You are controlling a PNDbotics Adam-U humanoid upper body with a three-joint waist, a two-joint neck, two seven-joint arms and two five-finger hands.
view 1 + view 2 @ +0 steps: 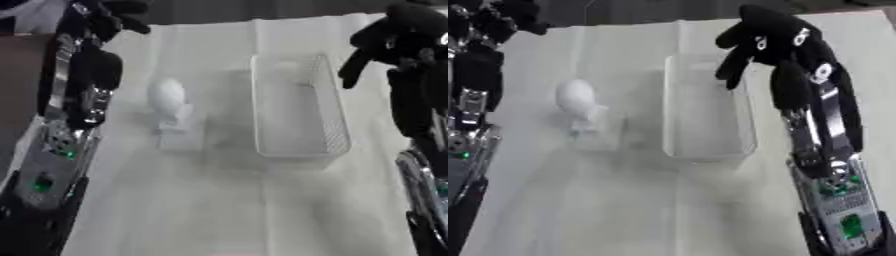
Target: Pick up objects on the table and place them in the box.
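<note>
Right hand (767,42) hangs over the far right rim of the box (337,135), fingers drooping and relaxed, holding nothing. Left hand (105,17) is raised at the far left of the table (219,215); fingers look mostly open, nothing in them.

White object (169,100) lies on the table left of the box, apart from it: rounded bulb end farther away, narrower squarish base nearer. What it is cannot be made out.

Judgement: probably light and rigid, smooth, so it may slip. Best hold looks like the narrow waist between bulb and base, thumb opposite fingers.

Box appears empty; thin pale plastic, likely to slide if bumped.

Right eye view shows the whole right hand and forearm; left eye view crops them but shows the box's slotted wall better.
</note>
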